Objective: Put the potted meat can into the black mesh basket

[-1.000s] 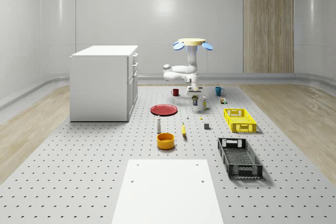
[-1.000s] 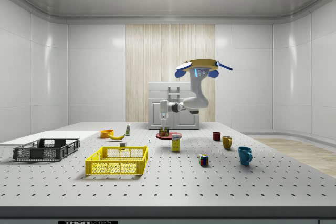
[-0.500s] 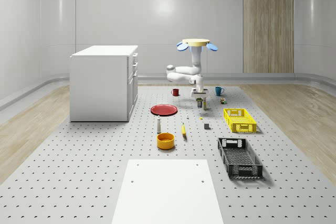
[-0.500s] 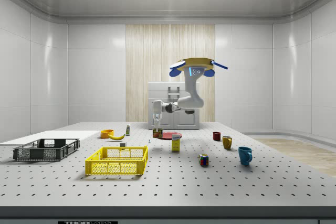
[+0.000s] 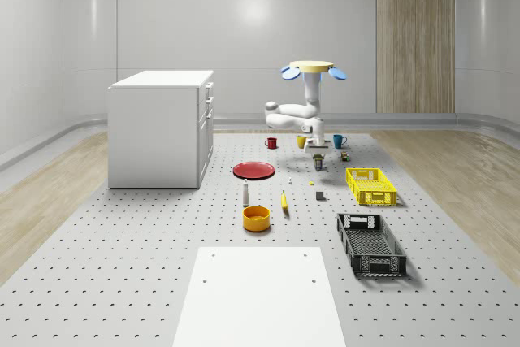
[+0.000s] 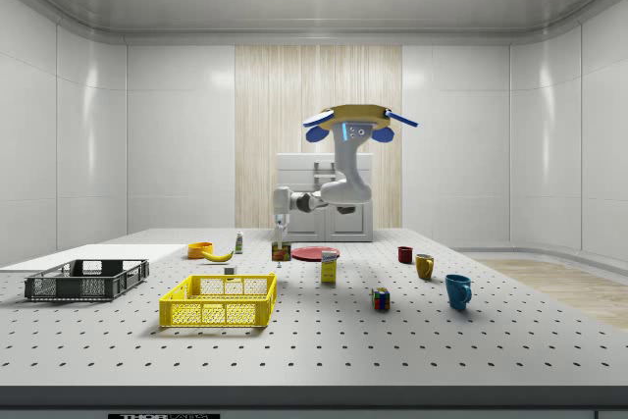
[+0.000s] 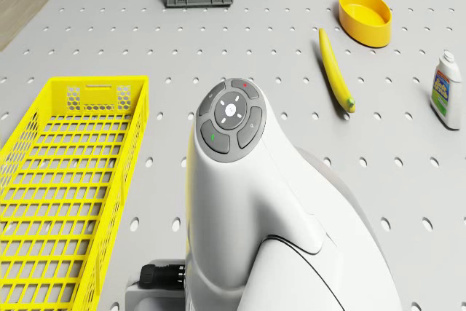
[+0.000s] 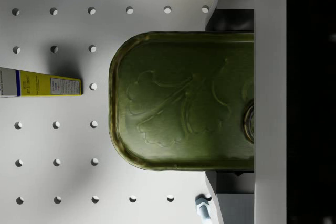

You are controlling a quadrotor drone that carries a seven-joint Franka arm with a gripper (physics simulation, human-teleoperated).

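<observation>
The drone (image 5: 314,68) hovers in the air over the far part of the table (image 5: 162,266), with the mugs below it. Its white arm (image 5: 294,114) bends down and ends in the gripper (image 5: 319,149), which hangs a little way above the table. In the side view the gripper (image 6: 281,238) holds the can (image 6: 281,251) up off the table, just above a spot between the red plate (image 6: 315,254) and the white bottle (image 6: 238,241). In the wrist view the can (image 8: 184,100) sits right under the camera, with a green top that has a leaf shape pressed into it, and the fingers (image 8: 231,19) press on it from two sides (so the gripper is closed around the can). A small yellow box (image 8: 40,85) stands on the table beside it there, and a small bolt (image 8: 201,205) lies near too. The black basket (image 5: 370,244) is well away from the can, on the near side of the table at the whole-scene view's right. The yellow basket (image 5: 370,185) lies between the can and the black basket. In the drone view the yellow basket (image 7: 65,194) is beside the arm, and the banana (image 7: 334,71), the yellow bowl (image 7: 365,16) and the bottle (image 7: 444,91) lie on the other side. A white cabinet (image 5: 161,127) stands at the whole-scene view's left.
</observation>
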